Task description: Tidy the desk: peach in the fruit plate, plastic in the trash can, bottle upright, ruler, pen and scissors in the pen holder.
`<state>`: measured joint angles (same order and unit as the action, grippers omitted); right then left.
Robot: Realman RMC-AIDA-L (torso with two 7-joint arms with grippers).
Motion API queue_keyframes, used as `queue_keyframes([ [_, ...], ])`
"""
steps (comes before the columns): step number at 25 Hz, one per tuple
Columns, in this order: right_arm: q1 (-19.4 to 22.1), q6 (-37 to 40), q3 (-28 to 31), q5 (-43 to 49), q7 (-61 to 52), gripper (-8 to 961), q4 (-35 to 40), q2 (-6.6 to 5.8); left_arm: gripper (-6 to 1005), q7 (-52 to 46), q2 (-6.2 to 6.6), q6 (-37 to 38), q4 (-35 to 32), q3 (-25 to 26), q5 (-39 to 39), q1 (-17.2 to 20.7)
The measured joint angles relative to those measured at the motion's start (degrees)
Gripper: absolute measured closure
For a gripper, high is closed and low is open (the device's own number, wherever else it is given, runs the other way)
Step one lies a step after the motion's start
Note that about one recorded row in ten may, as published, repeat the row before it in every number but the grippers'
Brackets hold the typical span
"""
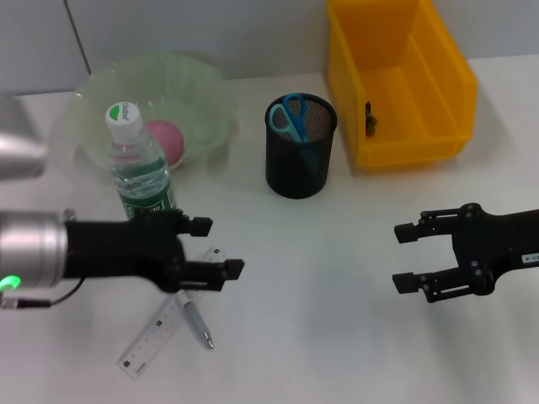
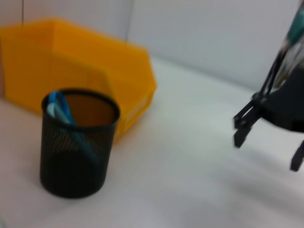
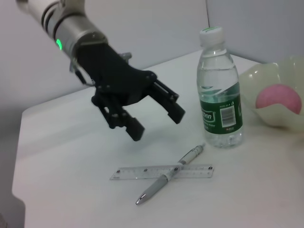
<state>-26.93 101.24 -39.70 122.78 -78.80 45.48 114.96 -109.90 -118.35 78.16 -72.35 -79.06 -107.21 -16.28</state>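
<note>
Bottle (image 1: pixel 139 164) stands just beside pen (image 1: pixel 194 320) and ruler (image 1: pixel 164 328); bare table (image 1: pixel 337 337) toward right.

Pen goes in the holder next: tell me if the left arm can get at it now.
Probably yes. The left end effector hangs open just above the pen, which lies across the ruler, nothing covering it; the bottle stands close behind.

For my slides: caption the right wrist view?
Open left tool above pen crossing ruler, beside upright bottle.
</note>
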Motion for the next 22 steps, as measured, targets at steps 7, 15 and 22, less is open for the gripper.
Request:
queue_keyframes([
  [7, 0.0, -0.1, 0.2, 0.2, 0.0, 178, 0.7, 0.0, 186, -26.6, -0.14, 0.7, -8.3, -7.3, -20.9, -9.4],
  [15, 0.1, -0.5, 0.2, 0.8, 0.1, 178, 1.8, 0.08, 186, -40.4, -0.42, 3.6, -5.8, -14.3, -34.1, -19.7],
  [22, -0.2, -1.2, 0.0, 1.4, 0.1, 178, 1.9, 0.09, 193, -44.0, -0.74, 3.7, 1.5, -14.7, -35.4, -24.6],
])
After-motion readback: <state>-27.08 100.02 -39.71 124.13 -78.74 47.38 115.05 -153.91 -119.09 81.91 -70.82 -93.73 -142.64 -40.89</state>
